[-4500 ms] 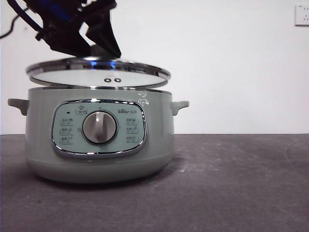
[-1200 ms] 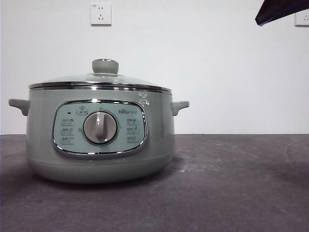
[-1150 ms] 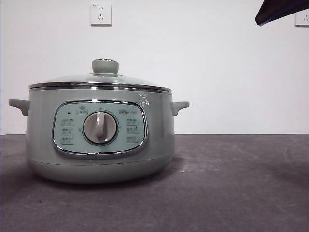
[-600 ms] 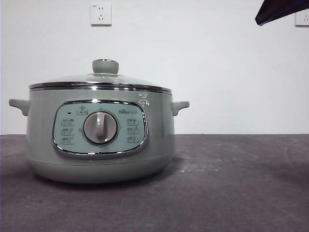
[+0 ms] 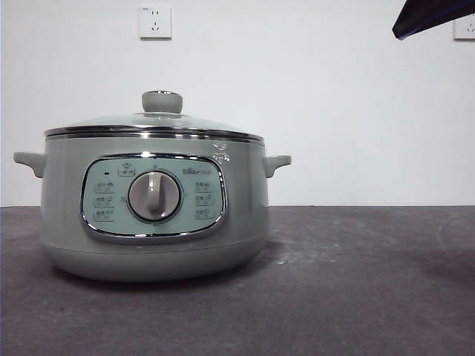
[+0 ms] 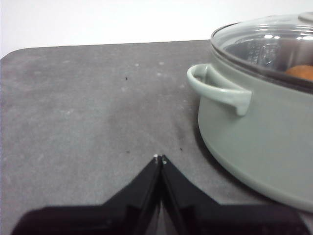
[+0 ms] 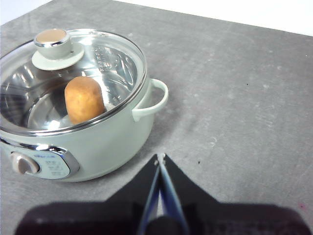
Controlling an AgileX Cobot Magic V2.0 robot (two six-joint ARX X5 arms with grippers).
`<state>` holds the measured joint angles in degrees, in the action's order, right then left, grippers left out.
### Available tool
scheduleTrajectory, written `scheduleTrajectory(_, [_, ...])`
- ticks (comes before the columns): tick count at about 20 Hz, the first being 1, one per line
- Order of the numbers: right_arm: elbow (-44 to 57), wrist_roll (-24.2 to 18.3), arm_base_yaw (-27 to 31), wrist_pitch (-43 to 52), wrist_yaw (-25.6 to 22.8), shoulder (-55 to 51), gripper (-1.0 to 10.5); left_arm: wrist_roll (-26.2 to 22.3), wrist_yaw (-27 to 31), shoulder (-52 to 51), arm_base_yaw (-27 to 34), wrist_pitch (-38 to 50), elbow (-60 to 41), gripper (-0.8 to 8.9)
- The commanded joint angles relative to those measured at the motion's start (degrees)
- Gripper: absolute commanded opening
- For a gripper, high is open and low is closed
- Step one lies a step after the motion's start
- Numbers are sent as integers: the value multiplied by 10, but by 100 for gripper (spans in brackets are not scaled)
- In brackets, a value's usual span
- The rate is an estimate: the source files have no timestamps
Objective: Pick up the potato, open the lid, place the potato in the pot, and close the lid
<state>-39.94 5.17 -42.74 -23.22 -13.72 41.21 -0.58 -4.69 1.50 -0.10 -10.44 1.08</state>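
The pale sage-green pot stands on the dark table with its glass lid seated flat on the rim. Through the glass, the orange-brown potato lies inside the pot; a sliver of potato also shows in the left wrist view. My left gripper is shut and empty, off to one side of the pot's handle. Shut and empty as well, my right gripper hovers away from the pot beyond the other handle. One arm shows only as a black tip at the top corner.
The pot has a chrome-framed button panel with a grey dial facing the front camera. Two wall sockets sit on the white wall behind. Bare dark tabletop stretches beside the pot.
Earlier a gripper held the lid tilted just above the pot. Since then the lid sits on the pot and that arm has left the front view. Over the last second nothing but my left gripper has moved.
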Motion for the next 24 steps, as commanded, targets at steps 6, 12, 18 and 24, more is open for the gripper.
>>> scheduleTrajectory(6, [5,5,-1,2,-2,-1,1,6,0,-6,2,1,-9,-3])
scheduleTrajectory(12, [5,5,-1,2,-2,-1,1,6,0,-6,2,1,-9,-3])
scheduleTrajectory(18, [5,4,-1,2,-2,-1,1,6,0,-6,2,1,-9,-3])
scheduleTrajectory(24, [16,-64,53,-21,1,-49,1,6,1,-6,2,1,-9,-3])
